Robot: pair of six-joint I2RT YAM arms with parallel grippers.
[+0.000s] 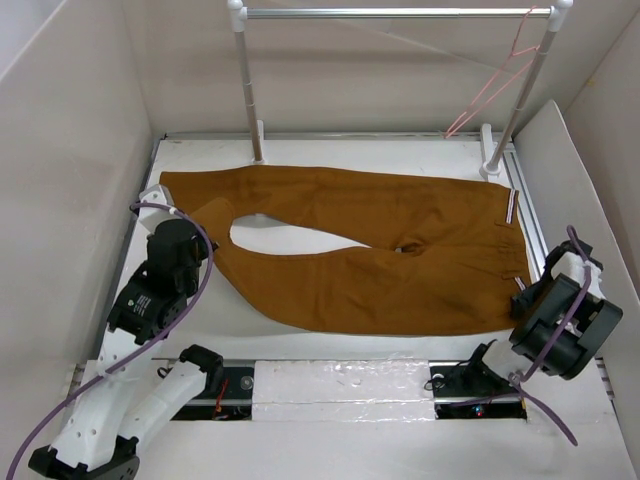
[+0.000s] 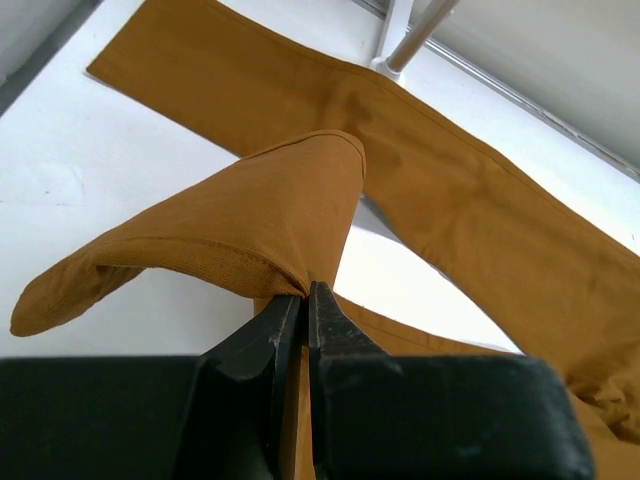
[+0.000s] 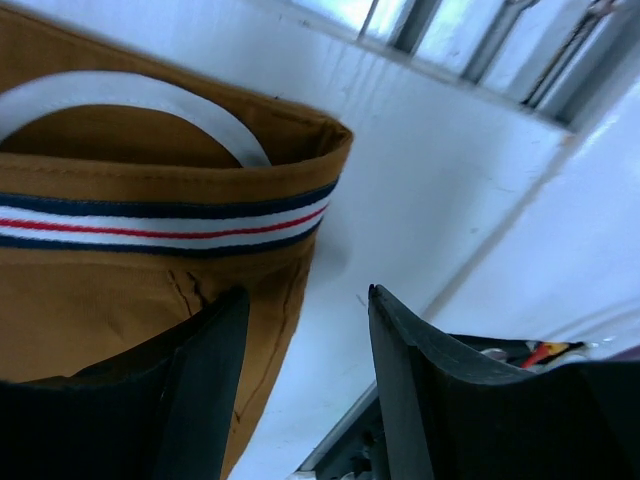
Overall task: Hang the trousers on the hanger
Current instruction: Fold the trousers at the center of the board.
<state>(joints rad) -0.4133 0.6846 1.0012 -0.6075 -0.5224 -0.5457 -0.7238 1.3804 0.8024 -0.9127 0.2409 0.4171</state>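
Top external view: the trousers (image 1: 400, 260) lie spread on the white worktop (image 1: 400, 150), except for one leg's end, which the left gripper holds up. Their two legs run out toward the left arm and the striped waistband lies at the right arm's end. The hanger (image 1: 497, 85) hangs from the silver rail (image 1: 390, 13), well beyond the right gripper and above it, with no cloth on it or near it.

At the left wrist, the left gripper (image 2: 305, 290) is clenched on a fold near the hem of one leg. The cloth rises in a hump just ahead of the closed jaws, while the other leg lies flat farther ahead.

At the right wrist, the right gripper (image 3: 306, 290) has its jaws apart at a corner of the waistband. One finger is over the brown cloth and the other over bare worktop, with the cloth's edge running into the gap between them. The red, white and blue stripe sits just ahead of that finger. Nothing is pinched there yet.

By my reading the task is at its start. One leg end is secured and the waist end is about to be taken. What remains is to close on the waistband, lift or fold the garment, carry it up to the rail and drape it over the hanger's bar. The hanger is thin and hangs freely, so it will likely swing when the cloth touches it.
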